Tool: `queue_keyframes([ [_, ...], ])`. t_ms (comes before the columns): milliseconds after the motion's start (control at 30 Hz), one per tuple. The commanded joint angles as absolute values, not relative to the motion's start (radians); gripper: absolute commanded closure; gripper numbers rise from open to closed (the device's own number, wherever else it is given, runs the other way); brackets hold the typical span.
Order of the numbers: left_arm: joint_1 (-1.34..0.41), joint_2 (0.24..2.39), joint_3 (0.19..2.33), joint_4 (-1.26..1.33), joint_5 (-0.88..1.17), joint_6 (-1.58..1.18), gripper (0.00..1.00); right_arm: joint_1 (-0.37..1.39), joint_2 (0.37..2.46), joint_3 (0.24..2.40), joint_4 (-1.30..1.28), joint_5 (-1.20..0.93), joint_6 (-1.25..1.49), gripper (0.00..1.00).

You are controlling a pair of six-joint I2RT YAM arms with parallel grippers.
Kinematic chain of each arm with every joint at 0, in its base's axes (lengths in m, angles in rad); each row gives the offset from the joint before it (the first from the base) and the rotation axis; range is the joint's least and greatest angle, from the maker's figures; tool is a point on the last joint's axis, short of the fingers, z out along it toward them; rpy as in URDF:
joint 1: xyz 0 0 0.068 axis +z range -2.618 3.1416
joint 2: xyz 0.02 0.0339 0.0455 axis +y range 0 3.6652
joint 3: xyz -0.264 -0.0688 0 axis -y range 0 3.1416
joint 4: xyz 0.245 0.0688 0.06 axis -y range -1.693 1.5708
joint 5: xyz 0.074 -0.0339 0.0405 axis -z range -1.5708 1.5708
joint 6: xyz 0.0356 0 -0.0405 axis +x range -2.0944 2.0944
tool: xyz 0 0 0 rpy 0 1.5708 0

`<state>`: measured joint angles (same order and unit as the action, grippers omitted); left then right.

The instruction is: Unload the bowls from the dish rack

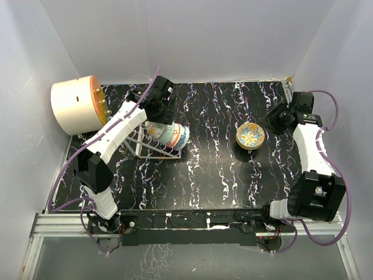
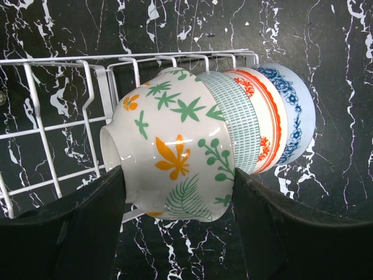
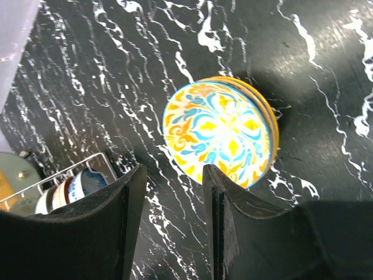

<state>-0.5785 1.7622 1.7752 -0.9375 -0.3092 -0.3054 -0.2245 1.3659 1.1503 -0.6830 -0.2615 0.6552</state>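
Observation:
The wire dish rack (image 1: 141, 149) stands at the table's left. Several bowls sit nested on edge in it (image 1: 170, 135). In the left wrist view the front one is a white bowl with green and orange leaves (image 2: 175, 146); behind it are a teal-grid bowl (image 2: 239, 125), a red-patterned bowl (image 2: 269, 128) and a blue-patterned bowl (image 2: 300, 111). My left gripper (image 2: 178, 175) is over the rack (image 2: 58, 122), its fingers touching both sides of the leaf bowl. A stack of yellow and blue plates lies flat on the table. My right gripper (image 3: 175, 172) is open and empty beside it (image 3: 218, 131).
A large cream-and-orange cylinder (image 1: 76, 105) lies at the back left, close to the rack. White walls close in the table on three sides. The right arm (image 1: 309, 146) runs along the right edge. The rack's corner shows in the right wrist view (image 3: 70, 175).

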Motion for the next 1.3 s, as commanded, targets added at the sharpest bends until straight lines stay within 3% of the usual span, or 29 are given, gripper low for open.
queue_keyframes([
  [0, -0.586, 1.71, 1.837, -0.955, -0.375, -0.285, 0.66, -0.226, 1.337, 1.216, -0.646, -0.332, 0.646, 0.54],
  [667, -0.595, 1.716, 2.041, -0.986, -0.256, -0.324, 0.69, -0.071, 1.337, 1.225, -0.57, -0.331, 0.632, 0.48],
  [1267, -0.595, 1.674, 1.973, -0.643, 0.281, -0.518, 0.69, -0.008, 1.3, 1.201, -0.469, -0.403, 0.646, 0.48],
])
